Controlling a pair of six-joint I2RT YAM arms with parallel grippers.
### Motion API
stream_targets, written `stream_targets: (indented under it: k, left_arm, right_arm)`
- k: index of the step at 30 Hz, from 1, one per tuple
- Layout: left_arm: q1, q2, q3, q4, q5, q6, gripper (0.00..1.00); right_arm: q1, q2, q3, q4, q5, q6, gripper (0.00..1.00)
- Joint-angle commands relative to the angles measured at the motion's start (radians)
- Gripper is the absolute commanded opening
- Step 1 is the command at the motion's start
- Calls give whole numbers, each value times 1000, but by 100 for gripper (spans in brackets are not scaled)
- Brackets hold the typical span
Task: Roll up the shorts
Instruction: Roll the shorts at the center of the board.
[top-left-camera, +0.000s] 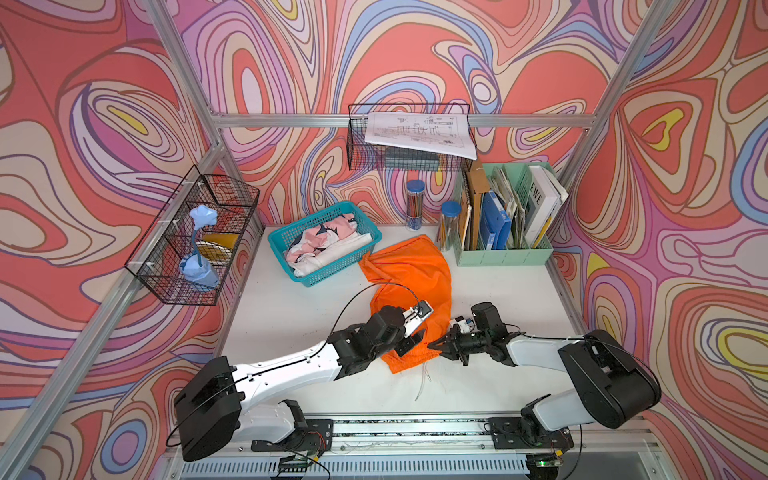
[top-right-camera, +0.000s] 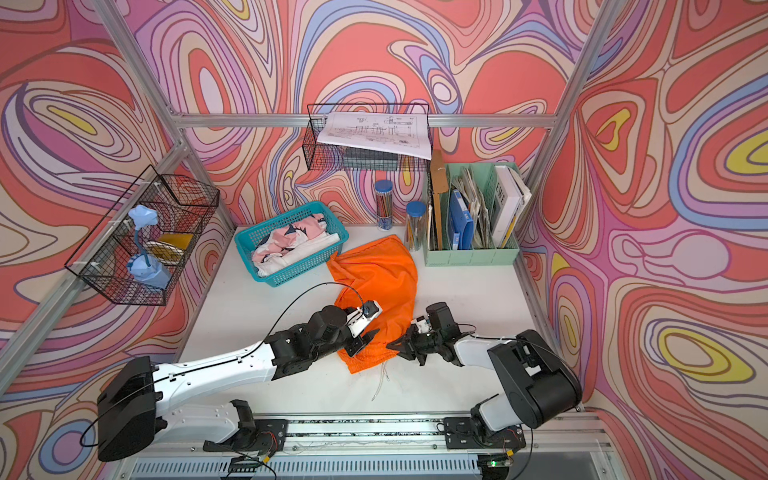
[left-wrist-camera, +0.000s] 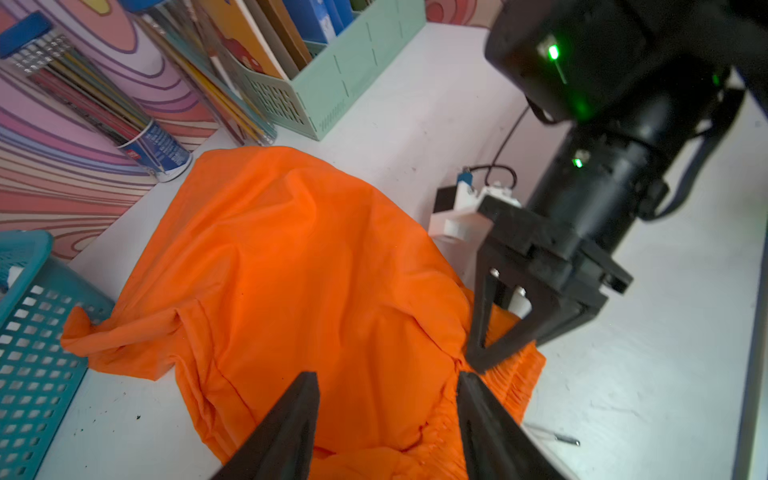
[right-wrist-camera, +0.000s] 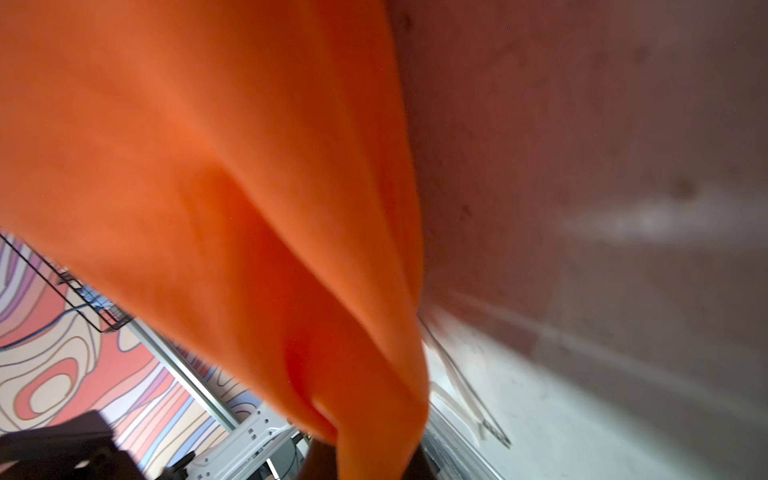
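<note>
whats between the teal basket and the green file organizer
The far end of the orange shorts, a pencil jar and a second pencil jar, in both top views.

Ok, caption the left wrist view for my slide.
Open left gripper above the orange shorts while the shut right gripper pinches their waistband.

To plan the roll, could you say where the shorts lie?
In a top view, the shorts lie centrally, between the teal basket and the green organizer.

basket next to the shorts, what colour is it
The basket is teal plastic mesh, best seen in a top view.
</note>
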Motion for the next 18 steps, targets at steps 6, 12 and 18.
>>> stream_targets:
  k: [6,12,18]
  left_arm:
    - [-108,15,-99,129,-124,240,66]
    - [-176,122,-136,279,-210,308,72]
    - [-194,216,-135,325,-228,323,97]
  right_arm:
    - [-5,34,-44,201,-12,207,0]
    - [-10,83,-74,315,-33,266,0]
    - [-33,88,-81,336,-52,270,0]
